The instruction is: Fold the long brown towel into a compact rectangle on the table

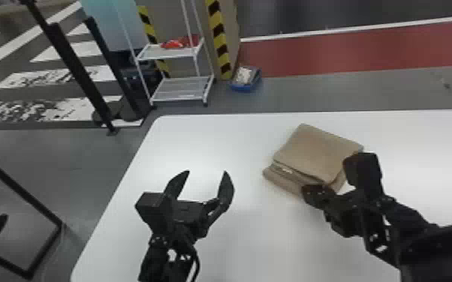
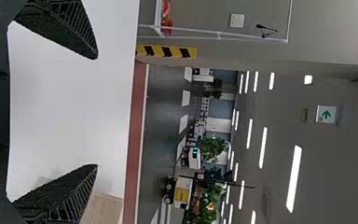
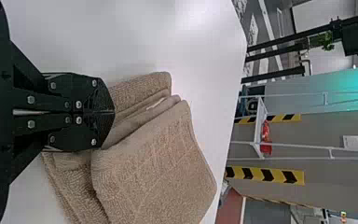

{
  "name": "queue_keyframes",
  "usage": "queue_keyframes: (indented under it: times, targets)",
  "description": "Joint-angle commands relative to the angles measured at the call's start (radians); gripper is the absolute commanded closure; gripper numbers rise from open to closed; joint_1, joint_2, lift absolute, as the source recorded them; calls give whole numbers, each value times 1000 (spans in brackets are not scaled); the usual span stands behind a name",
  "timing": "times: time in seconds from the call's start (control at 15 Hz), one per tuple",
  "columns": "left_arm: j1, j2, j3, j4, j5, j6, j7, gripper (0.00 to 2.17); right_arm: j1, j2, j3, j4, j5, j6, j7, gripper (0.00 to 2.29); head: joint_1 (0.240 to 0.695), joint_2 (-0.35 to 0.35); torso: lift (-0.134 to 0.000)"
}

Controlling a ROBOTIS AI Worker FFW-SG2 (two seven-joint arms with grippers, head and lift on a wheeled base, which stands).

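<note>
The brown towel (image 1: 317,150) lies on the white table (image 1: 244,243) as a folded stack, its lower layers sticking out along the near-left side. At its near edge sits my right gripper (image 1: 311,192), low against the cloth. In the right wrist view that gripper (image 3: 113,112) has its fingers pressed together, over the layered edge of the towel (image 3: 154,168); no cloth can be made out between them. Left of the towel, my left gripper (image 1: 207,173) is open above the table. The left wrist view shows this gripper (image 2: 97,112) with nothing between its fingers and a towel corner (image 2: 103,209) beyond one finger.
Beyond the table's far edge stand a white wire rack (image 1: 178,90) and a blue bin (image 1: 244,87) on the floor. Black posts (image 1: 75,71) rise past the table's left side.
</note>
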Motion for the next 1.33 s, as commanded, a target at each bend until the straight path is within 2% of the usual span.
queue_keyframes:
  times: [0.0,0.27,0.47,0.73,0.87,0.93,1.0,1.07,1.13,1.2,1.27]
  targets:
    - [-5,-3,0,6,1,1,-1,39,51,2,-35,-62,11,16,-2,1690,695,277,-121]
    - [-12,-3,-3,17,-1,1,-3,39,127,2,-101,-149,47,37,0,1690,695,246,-121]
    - [-12,-3,-4,19,-1,1,-3,39,151,2,-176,-194,47,65,3,1690,695,206,-121]
    - [-12,-3,-7,19,-2,1,-3,39,174,2,-262,-248,14,93,16,1690,695,143,-121]
    - [-12,-3,-9,17,-4,1,-1,39,240,2,-269,-353,-28,93,23,1659,695,125,-121]
    - [-11,-3,-12,14,-6,1,-3,39,277,2,-266,-402,-40,80,23,1517,695,121,-121]
    - [-8,-3,-13,11,-6,1,-1,39,320,2,-259,-448,-43,37,-4,1190,695,119,-121]
    - [-6,-3,-16,9,-9,1,-1,39,355,2,-248,-473,-42,-15,-53,691,695,123,-121]
    - [-6,-3,-18,9,-9,1,-3,39,383,2,-220,-488,-40,-42,-149,124,695,122,-121]
    - [-6,-3,-19,11,-9,-2,-1,39,398,2,-176,-494,-28,-49,-252,22,695,116,-121]
    - [-6,-3,-19,13,-12,1,-1,39,407,2,-133,-491,-12,-67,-346,26,695,109,-121]
